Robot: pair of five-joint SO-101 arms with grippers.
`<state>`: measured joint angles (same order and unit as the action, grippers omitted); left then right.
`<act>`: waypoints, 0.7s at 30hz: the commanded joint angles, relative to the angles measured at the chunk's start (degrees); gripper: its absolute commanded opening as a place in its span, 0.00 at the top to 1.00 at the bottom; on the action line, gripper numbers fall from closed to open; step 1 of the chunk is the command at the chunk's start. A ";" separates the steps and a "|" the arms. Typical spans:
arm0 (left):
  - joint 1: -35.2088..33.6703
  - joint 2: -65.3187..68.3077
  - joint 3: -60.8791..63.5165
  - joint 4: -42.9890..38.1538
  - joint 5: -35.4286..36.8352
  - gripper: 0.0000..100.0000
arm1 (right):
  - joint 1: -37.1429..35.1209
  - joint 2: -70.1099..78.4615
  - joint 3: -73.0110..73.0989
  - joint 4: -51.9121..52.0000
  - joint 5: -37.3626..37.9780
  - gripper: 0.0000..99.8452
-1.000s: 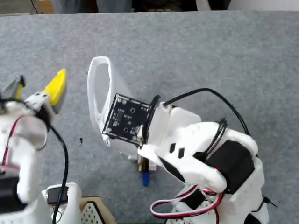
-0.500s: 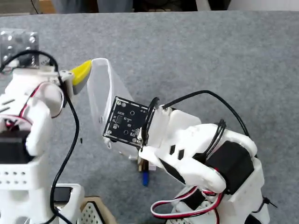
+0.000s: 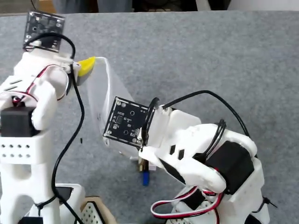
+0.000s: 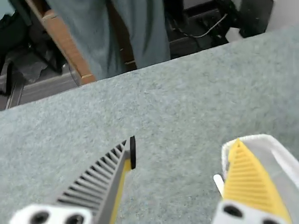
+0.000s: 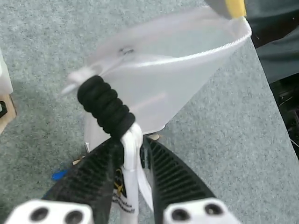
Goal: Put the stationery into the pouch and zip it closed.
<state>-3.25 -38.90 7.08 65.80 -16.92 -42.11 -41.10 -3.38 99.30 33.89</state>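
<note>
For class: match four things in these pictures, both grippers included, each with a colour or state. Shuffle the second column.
1 pouch
2 left gripper
3 right gripper
4 table

A grey
B open
C translucent white
D shut on the pouch

Pairs: 1-C, 2-B, 3-D, 4-A.

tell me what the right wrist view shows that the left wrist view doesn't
Right wrist: the right hand shut on the pouch at its near edge, by a black cord; the pouch's open mouth; a blue tip on the table nearby.
Left wrist: the left hand open, and the table's far edge.
Both: the grey table, a pouch corner, and the left hand's yellow finger beside that corner.
</note>
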 commanded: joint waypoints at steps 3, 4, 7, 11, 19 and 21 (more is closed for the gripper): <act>1.98 -0.62 -2.77 -0.35 -2.73 0.67 | -0.70 -0.57 0.13 0.62 0.26 0.99; 2.07 -0.44 -2.68 0.44 -3.34 0.67 | -0.70 -0.57 0.13 0.62 0.26 0.99; 3.38 -0.35 -2.68 3.69 -5.19 0.67 | -0.70 -0.57 0.13 0.70 0.18 0.99; 7.34 -0.70 -2.68 8.79 -9.67 0.68 | -0.70 -0.48 0.13 0.35 -1.41 0.99; 10.42 -0.35 0.40 7.03 -11.69 0.68 | -4.92 -0.84 1.89 0.70 -3.16 0.99; 10.42 -0.44 1.98 5.71 -11.69 0.68 | -5.36 -0.92 3.21 0.53 -3.43 0.99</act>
<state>6.24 -38.90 8.22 73.80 -28.09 -46.15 -41.27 -0.92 99.30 31.43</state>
